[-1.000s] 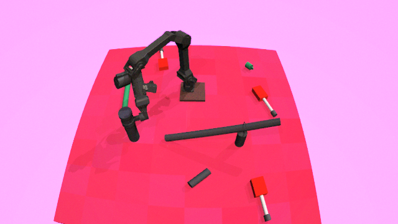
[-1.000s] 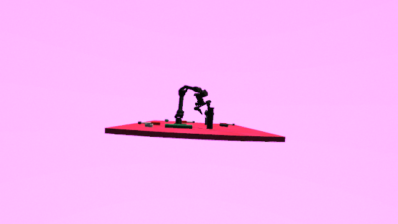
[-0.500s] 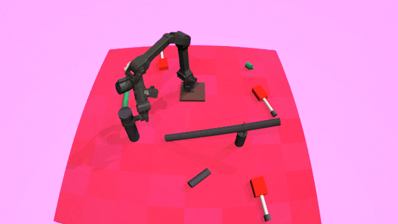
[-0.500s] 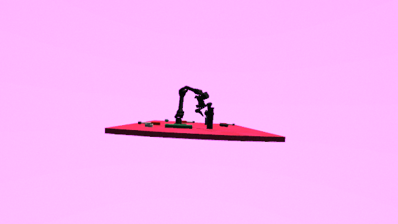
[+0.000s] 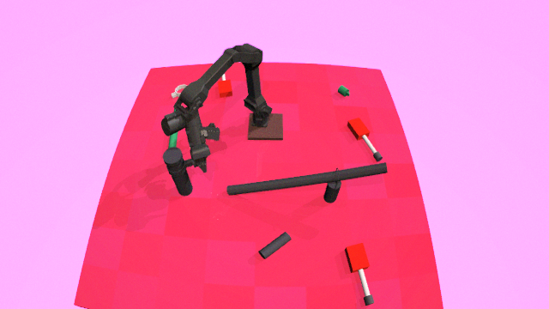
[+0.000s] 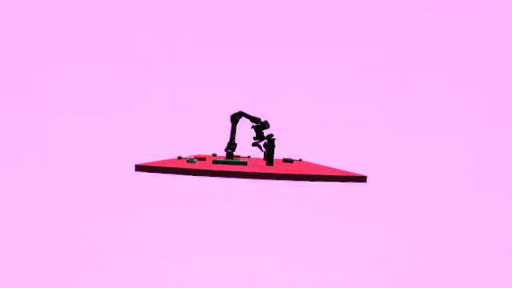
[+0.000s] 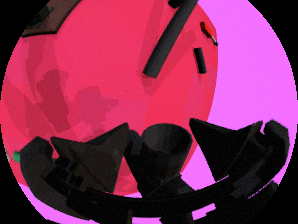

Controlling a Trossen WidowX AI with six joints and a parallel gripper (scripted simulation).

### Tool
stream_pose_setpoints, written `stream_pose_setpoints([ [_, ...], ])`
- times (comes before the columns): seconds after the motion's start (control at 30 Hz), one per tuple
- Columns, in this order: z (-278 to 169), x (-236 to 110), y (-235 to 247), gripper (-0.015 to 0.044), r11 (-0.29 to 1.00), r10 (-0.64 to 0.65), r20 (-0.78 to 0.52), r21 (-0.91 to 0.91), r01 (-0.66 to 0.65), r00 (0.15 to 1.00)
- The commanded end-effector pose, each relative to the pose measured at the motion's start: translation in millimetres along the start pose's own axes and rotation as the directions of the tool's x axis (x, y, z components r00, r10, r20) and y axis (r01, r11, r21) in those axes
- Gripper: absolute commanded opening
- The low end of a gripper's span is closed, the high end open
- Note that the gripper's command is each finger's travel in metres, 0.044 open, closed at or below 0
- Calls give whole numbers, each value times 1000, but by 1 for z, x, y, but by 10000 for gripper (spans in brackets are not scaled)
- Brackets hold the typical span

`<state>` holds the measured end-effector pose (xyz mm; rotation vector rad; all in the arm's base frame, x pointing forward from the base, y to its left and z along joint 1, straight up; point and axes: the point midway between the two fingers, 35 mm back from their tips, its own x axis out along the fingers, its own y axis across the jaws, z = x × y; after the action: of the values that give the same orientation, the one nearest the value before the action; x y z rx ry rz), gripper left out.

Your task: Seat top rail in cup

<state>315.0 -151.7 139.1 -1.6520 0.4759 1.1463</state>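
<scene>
Dark cup point(image 7: 161, 144), seemingly wrist-view only

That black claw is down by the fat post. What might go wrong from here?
1. The gripper is closing around the rail-end cup on the big post, not the rail; squeezing or tugging there might drag the band down from the post cap.
2. The rail's cut end lies apart from the cup, so seating remains undone.
</scene>
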Motion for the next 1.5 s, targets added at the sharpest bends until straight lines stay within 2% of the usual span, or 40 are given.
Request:
stream_pose_setpoints([
  [0.0,0,1,1,282,1000,5,-2,3,-5,1000],
  [0.23,0,1,1,99,1000,5,-2,3,-5,1000],
  [0.33,0,1,1,79,1000,5,-2,3,-5,1000],
  [0.43,0,2,0,0,1000,5,-11,18,-5,1000],
  [1.47,-4,14,-22,0,968,21,-144,251,16,989],
])
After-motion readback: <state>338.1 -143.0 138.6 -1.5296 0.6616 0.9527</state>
